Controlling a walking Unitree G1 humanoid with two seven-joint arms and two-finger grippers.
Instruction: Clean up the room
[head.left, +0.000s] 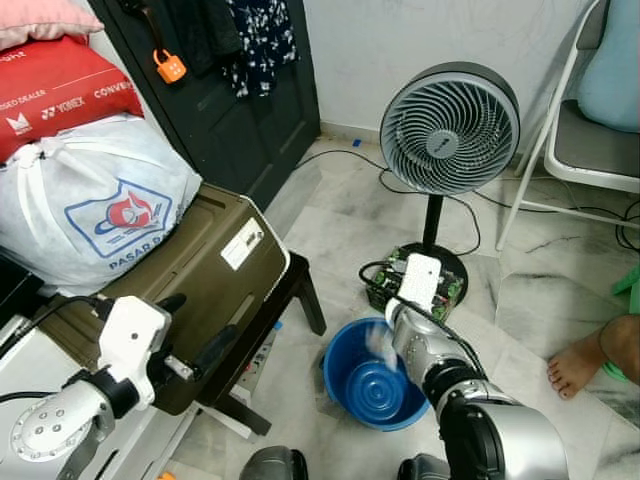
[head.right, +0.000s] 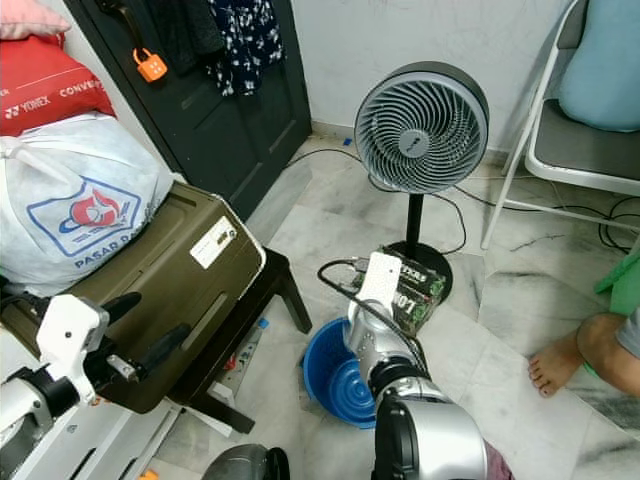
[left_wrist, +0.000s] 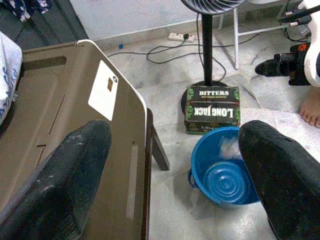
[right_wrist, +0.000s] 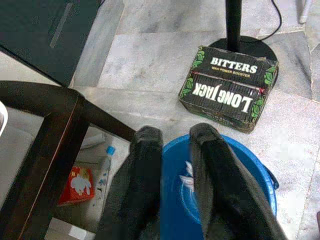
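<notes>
Right claw (right_wrist: 172, 150) slightly parted above blue basin (right_wrist: 250, 170)

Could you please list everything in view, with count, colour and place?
Basin: one, blue, on the floor below the right gripper; something whitish and blurred is falling into it.
Box: one, black and green, against the fan's base.
Fan: one, grey on a black stand, behind the basin.
Suitcase: one, olive, on a dark stool, at left.
Bag: one, white, on the suitcase.
Chair: one, white, far right.
Door: one, black, behind the suitcase.
Cables: several, black, on the floor by the wall.
Foot: one, bare, a person's, at right.
Left gripper: open, above the suitcase's edge.
Right gripper: fingers nearly together, over the basin.
</notes>
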